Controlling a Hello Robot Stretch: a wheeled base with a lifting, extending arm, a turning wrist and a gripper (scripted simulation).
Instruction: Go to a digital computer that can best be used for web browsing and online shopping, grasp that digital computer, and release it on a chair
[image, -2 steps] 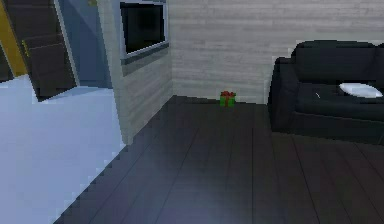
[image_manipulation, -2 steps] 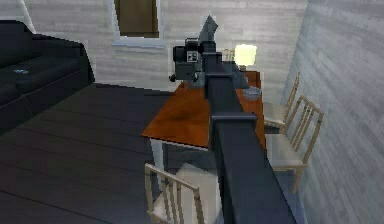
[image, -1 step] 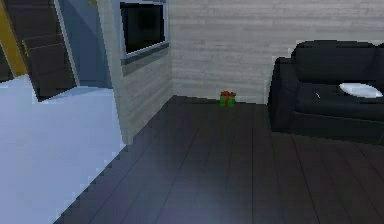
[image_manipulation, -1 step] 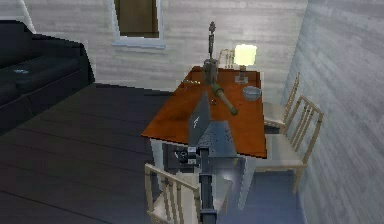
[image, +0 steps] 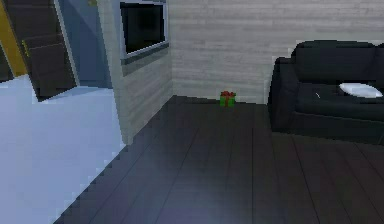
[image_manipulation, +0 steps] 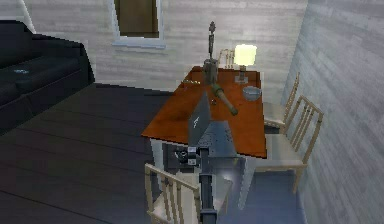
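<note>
Laptop (image_manipulation: 220, 135) is sitting lid-up on the near end of the reddish table (image_manipulation: 175, 112) in your arm side view, grey and right at the near edge. Your arm (image_manipulation: 205, 195) comes up from the bottom edge, and the gripper (image_manipulation: 186, 157) is right at the table's near edge, just below the laptop in the picture. You can't tell if it's got hold of anything, because the laptop and tabletop are right behind it. Same goes for whether it's touching the laptop.

One pale chair (image_manipulation: 168, 195) stands at the near side, left of the arm, with more chairs (image_manipulation: 300, 130) along the table's right side by the wall. Farther up the table you've got a long brown bat-shaped thing (image_manipulation: 222, 97), a small bowl (image_manipulation: 252, 95) and a yellowish lamp-like thing (image_manipulation: 245, 55).

A dark sofa (image_manipulation: 35, 60) is off to the left. In the forward view you see a dark sofa (image: 325, 80) too, a TV (image: 143, 28) on the wall and a small green-and-red thing (image: 228, 98) on the floor.
</note>
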